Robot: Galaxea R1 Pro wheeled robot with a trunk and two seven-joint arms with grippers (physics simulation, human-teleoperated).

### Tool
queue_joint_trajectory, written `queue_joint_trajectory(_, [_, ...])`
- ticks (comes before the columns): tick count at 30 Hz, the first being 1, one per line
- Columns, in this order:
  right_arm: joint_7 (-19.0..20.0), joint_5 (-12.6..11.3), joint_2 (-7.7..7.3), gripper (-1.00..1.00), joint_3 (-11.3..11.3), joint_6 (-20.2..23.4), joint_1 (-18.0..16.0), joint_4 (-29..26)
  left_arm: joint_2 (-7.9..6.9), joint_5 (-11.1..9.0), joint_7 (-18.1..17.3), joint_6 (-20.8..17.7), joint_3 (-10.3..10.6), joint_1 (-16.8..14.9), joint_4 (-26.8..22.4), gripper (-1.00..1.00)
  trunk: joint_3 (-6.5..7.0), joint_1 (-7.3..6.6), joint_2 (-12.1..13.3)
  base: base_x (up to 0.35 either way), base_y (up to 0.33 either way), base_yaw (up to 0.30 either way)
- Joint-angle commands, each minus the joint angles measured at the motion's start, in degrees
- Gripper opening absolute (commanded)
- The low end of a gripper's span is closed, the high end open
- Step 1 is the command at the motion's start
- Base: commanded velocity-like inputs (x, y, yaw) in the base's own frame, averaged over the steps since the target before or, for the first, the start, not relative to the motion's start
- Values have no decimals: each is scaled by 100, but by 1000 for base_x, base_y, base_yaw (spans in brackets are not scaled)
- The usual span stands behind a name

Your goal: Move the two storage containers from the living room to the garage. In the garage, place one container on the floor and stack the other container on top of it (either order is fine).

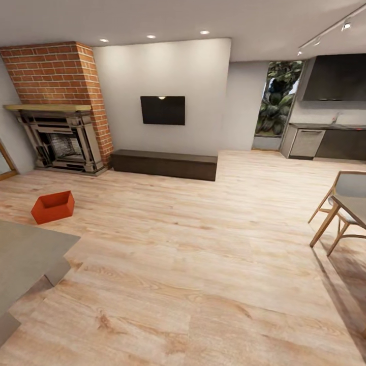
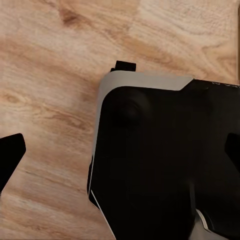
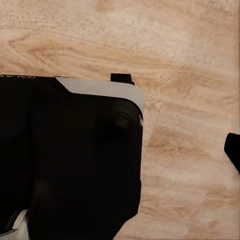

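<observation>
At left centre of the head view, on the light wood plank floor [image 1: 203, 264] of the living room: one storage container [image 1: 53, 206], orange-red, open-topped, upright, standing free with bare planks all round it, in front of the brick fireplace [image 1: 61, 122] and beyond a grey counter [image 1: 25, 254] that cuts into the lower left corner. Second storage container: not located in these pictures. Upper centre: black wall TV [image 1: 162, 110] over a long dark low bench [image 1: 164, 163]. Upper right: dark kitchen cabinets [image 1: 330, 140] and a window with foliage [image 1: 277, 99]. Right edge: wooden chair [image 1: 340, 213]. Left wrist view: the robot's own black and grey base [image 2: 160, 160] over floorboards, with dark finger tips of the left tool [image 2: 10, 155] at the picture's side edges, far apart, so the tool stands wide and holds nothing. Right wrist view: the same base [image 3: 70, 160] and boards, with only one dark tip of the right tool [image 3: 233, 150] at the right edge; its state cannot be told. Step in hand, as judged: the approach, at the very start of the task, with nothing yet lifted and the garage not reached. Next move, as judged: turn and drive toward the left of the frame, skirting the counter corner, stop with the container within reach of the arms, then lower the trunk so a tool can take a thin wall by its rim.
</observation>
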State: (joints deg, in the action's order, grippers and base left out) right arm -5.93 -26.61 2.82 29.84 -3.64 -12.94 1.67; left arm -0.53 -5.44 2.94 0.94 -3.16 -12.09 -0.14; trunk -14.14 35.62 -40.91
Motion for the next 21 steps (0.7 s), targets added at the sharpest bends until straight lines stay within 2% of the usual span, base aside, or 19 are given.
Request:
queue_joint_trajectory(1, [-7, -54, 4, 100, 48, -31, -7, 18, 0, -45, 0, 11, -27, -4, 4, 100, -7, 4, -6, 325, 0, 0])
queue_joint_trajectory(11, [-8, -55, -9, 100, 48, -56, -7, 18, 0, -47, 2, 3, -27, -4, 5, 100, -7, 4, -6, 325, 0, 19])
queue_joint_trajectory(21, [-8, -55, -9, 100, 48, -65, -7, 18, 0, -45, 3, 3, -27, -4, 5, 100, -7, 4, -6, 325, 0, 241])
